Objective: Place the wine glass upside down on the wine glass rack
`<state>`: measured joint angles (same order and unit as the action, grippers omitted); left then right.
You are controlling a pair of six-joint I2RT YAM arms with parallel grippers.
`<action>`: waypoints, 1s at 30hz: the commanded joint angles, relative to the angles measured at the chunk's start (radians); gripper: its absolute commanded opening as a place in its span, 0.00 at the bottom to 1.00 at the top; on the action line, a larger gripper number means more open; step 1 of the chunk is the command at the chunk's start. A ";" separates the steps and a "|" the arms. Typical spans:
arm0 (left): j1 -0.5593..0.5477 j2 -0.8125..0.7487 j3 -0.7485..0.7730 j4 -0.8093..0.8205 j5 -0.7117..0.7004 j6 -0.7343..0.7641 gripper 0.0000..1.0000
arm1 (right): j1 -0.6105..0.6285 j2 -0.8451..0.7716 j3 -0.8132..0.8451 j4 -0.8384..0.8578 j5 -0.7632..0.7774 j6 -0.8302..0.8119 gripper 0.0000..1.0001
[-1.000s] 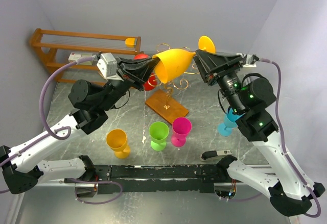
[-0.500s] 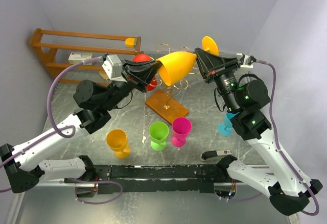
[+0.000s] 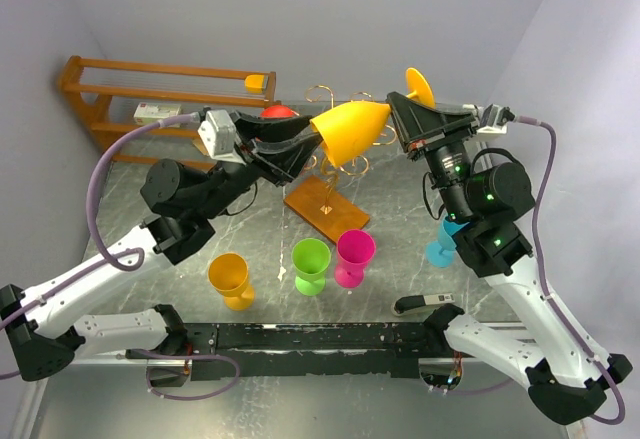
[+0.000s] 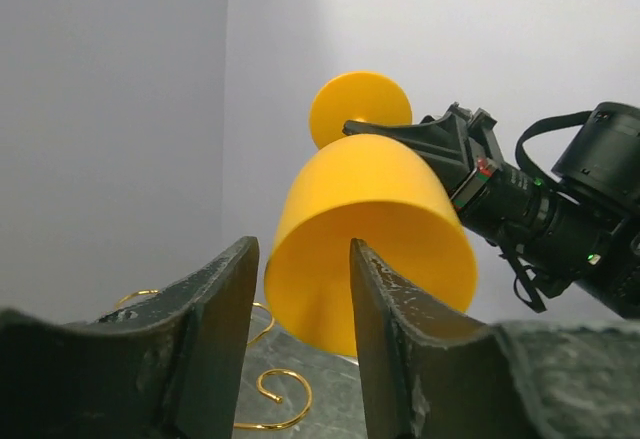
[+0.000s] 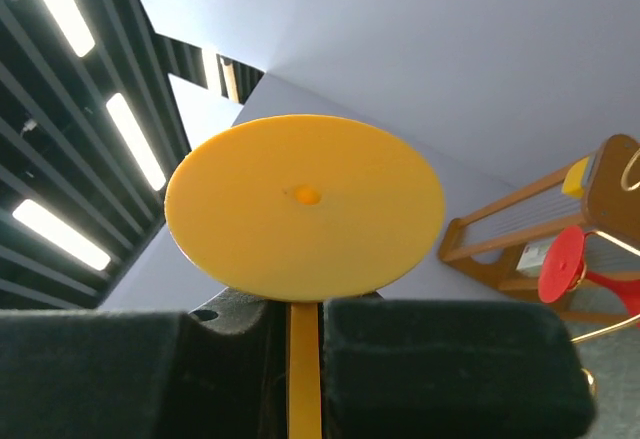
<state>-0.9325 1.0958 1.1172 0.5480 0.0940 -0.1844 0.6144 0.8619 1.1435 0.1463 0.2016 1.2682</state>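
The yellow wine glass [image 3: 350, 131] hangs in the air above the wine glass rack [image 3: 338, 165], lying nearly sideways with its foot [image 3: 418, 87] up and to the right. My right gripper [image 3: 398, 111] is shut on its stem [image 5: 305, 369], just under the round foot [image 5: 305, 204]. My left gripper [image 3: 305, 145] is open at the bowl's rim. In the left wrist view the bowl [image 4: 370, 229] shows just beyond the parted fingers [image 4: 215, 339], and nothing is gripped. The rack's gold spirals [image 4: 270, 404] lie below, over its wooden base [image 3: 325, 209].
A red glass [image 3: 277, 112] hangs on the rack's left side behind my left gripper. Orange [image 3: 230, 279], green [image 3: 310, 262], magenta [image 3: 354, 256] and blue [image 3: 445, 242] glasses stand on the table in front. A wooden shelf unit [image 3: 150, 89] stands at the back left.
My right gripper closed on the stem, then my left gripper opened and let go of the bowl. The glass has tipped a little, its foot rising to the right.
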 commanded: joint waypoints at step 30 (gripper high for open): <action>-0.001 0.023 0.156 -0.026 -0.392 0.108 0.83 | -0.004 0.146 0.264 -0.117 0.285 -1.060 0.00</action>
<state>-0.9325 1.0954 1.2053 0.4480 -0.1993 -0.1360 0.6144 0.9836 1.2961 0.0998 0.3950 0.2901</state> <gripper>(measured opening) 0.826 0.059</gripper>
